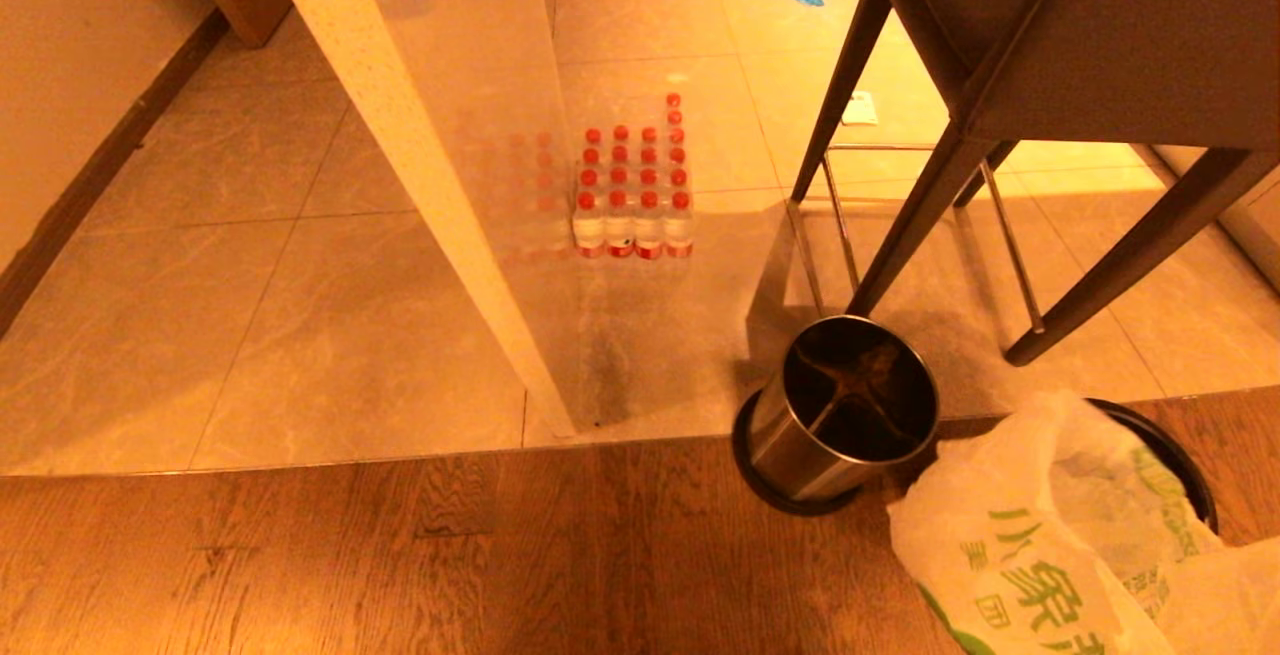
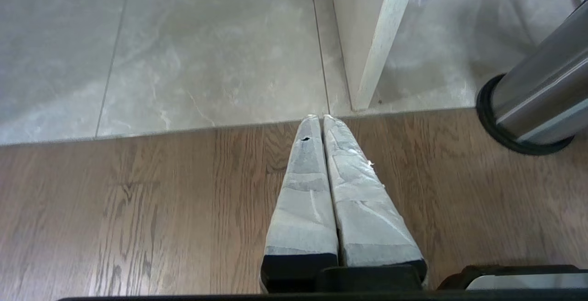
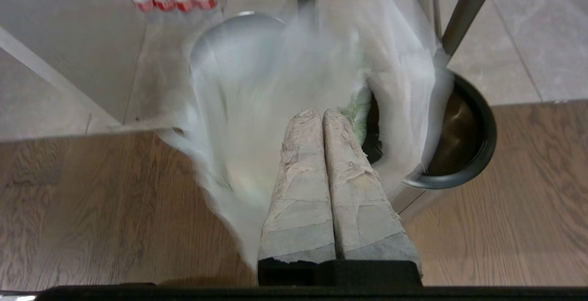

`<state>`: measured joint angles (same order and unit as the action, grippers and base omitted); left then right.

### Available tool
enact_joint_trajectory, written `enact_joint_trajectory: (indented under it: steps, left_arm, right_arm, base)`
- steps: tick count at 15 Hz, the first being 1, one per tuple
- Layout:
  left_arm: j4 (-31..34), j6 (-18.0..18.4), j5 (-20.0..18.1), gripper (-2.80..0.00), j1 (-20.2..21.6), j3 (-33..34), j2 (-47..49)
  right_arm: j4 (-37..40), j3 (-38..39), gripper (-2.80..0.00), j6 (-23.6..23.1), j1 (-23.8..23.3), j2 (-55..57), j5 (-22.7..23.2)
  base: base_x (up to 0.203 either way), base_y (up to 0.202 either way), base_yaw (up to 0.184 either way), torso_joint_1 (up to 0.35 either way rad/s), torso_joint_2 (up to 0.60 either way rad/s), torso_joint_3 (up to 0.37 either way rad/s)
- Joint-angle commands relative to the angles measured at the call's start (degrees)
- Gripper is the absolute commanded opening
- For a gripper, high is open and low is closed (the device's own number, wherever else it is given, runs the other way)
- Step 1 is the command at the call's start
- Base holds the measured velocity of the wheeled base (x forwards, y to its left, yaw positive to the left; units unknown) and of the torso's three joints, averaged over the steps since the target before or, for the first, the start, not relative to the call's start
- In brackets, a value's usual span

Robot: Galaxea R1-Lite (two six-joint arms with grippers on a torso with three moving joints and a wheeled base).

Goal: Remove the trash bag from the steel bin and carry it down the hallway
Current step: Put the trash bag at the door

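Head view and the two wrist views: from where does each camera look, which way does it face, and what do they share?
Head view: high on the robot, facing forward and down at the empty bin, bag and bottles; no part of the robot shows.
Left wrist view: behind the shut left gripper, facing the wood floor and the empty bin.
Right wrist view: behind the shut right gripper, facing the bag and its bin.
Shared: head and right wrist show bag and bottles; head and left wrist, the empty bin.
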<state>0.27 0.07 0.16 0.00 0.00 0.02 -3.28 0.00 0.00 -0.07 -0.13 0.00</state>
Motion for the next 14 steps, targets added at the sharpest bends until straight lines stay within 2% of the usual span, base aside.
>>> enact_joint_trajectory:
  steps: [1,14]
  left_arm:
    - [0.0,0.01,0.02,-2.8,0.0,0.0,-0.02]
    - [0.0,0.01,0.02,-2.8,0.0,0.0,-0.02]
  right_arm:
    - [-0.06,1.41,-2.8,0.0,-0.01,0.05,0.0]
    - [-0.06,1.41,-2.8,0.0,-0.01,0.05,0.0]
  base:
    - [0.0,0.0,0.0,0.002,0.01,0.207]
    - [0.0,0.0,0.0,0.002,0.0,0.204]
